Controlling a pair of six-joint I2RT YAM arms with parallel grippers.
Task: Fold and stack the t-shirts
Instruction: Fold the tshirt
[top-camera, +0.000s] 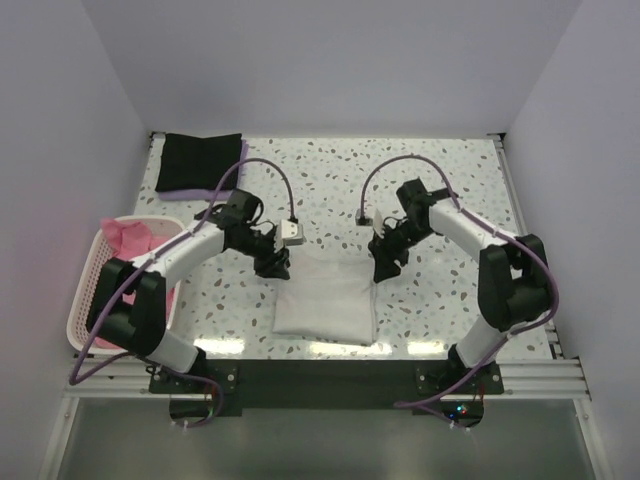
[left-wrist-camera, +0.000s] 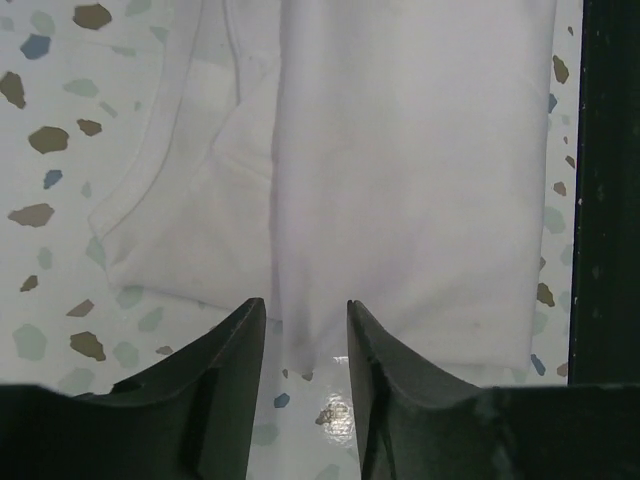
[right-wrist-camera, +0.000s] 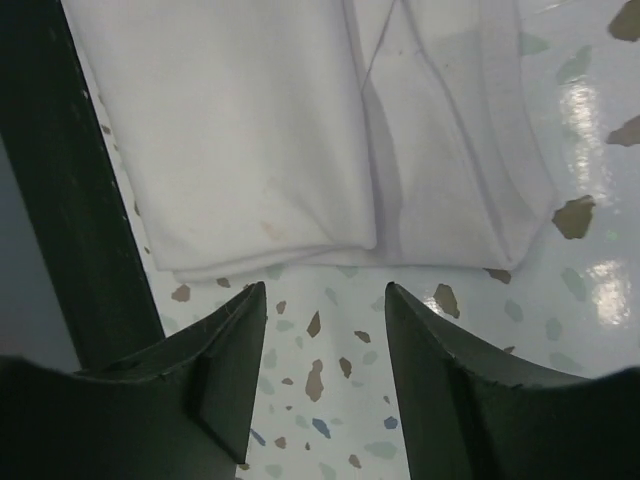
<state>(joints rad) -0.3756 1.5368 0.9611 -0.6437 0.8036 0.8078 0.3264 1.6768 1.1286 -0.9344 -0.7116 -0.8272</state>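
Note:
A white t-shirt (top-camera: 325, 298) lies folded into a rectangle on the table's near middle. My left gripper (top-camera: 277, 267) is open at its far left corner, and my right gripper (top-camera: 382, 270) is open at its far right corner. In the left wrist view the white shirt (left-wrist-camera: 400, 150) has its edge just between my open left gripper's (left-wrist-camera: 305, 312) tips, nothing pinched. In the right wrist view the shirt (right-wrist-camera: 250, 130) lies just beyond my open right gripper (right-wrist-camera: 325, 292), with bare table between the jaws. A folded black t-shirt (top-camera: 200, 160) lies at the far left on a lavender one (top-camera: 172, 192).
A pale pink lattice basket (top-camera: 85, 300) stands at the left edge, holding pink shirts (top-camera: 135, 236). A dark strip (top-camera: 320, 375) runs along the table's near edge and shows in both wrist views (left-wrist-camera: 610, 200) (right-wrist-camera: 60, 180). White walls enclose the speckled table (top-camera: 330, 175).

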